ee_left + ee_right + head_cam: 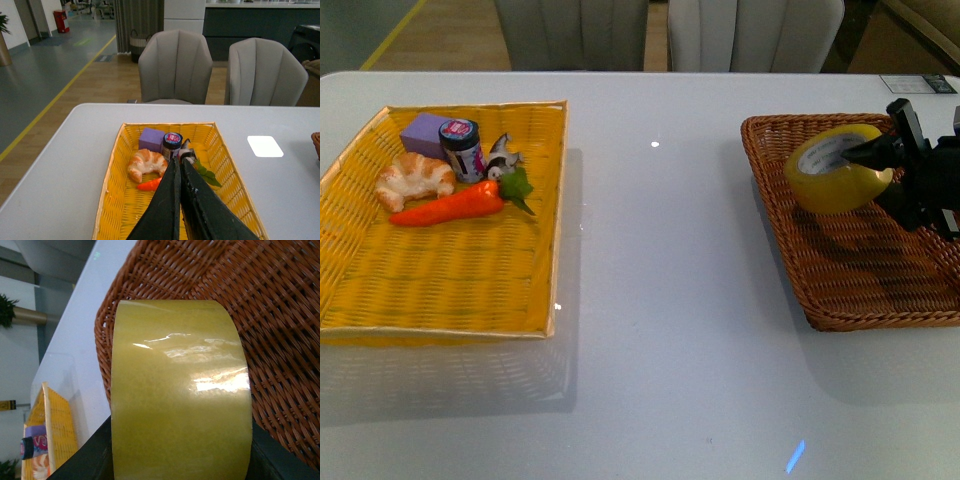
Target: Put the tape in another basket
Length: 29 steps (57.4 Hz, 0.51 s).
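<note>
The tape (pixel 835 170), a yellowish roll with a white core, is held just above the floor of the dark brown wicker basket (pixel 840 290) at the table's right. My right gripper (pixel 873 160) is half open around the tape, one finger reaching into its core. In the right wrist view the tape (pixel 180 395) fills the frame between the dark fingers, with the brown basket (pixel 270 315) behind it. My left gripper (pixel 179 167) is shut and empty, held up short of the yellow tray (pixel 120 200); it does not show in the front view.
The yellow woven tray (pixel 440 290) at the left holds a croissant (pixel 413 177), a carrot (pixel 450 207), a purple block (pixel 428 130), a small jar (pixel 461 147) and a small dark-and-white item (pixel 503 155). White table (pixel 660 300) lies between the two. Grey chairs (pixel 175 67) stand behind.
</note>
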Motion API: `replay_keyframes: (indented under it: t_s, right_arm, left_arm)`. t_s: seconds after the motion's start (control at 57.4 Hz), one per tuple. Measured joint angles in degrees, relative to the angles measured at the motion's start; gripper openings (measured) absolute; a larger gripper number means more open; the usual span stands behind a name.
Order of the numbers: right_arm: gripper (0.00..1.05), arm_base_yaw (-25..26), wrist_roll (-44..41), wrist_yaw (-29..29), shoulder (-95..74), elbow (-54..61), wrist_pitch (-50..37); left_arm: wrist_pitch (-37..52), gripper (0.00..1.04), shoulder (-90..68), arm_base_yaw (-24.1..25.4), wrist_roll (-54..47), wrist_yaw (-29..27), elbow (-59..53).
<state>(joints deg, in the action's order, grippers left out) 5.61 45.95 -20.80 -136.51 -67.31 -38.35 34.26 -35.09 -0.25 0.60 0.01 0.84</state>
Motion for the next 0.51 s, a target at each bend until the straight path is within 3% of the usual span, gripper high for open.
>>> replay_keyframes:
  t_s: [0.331, 0.505]
  right_arm:
    - [0.97, 0.8, -4.0, 2.0, 1.2, 2.4, 3.2]
    - [0.96, 2.5, -6.3, 2.4, 8.1, 8.5, 2.1]
  left_arm:
    - [-9.9, 0.02, 10.5, 0.0, 0.0, 0.0, 0.0]
    - [-14.9, 0.02, 15.8, 0.0, 0.0, 0.0, 0.0]
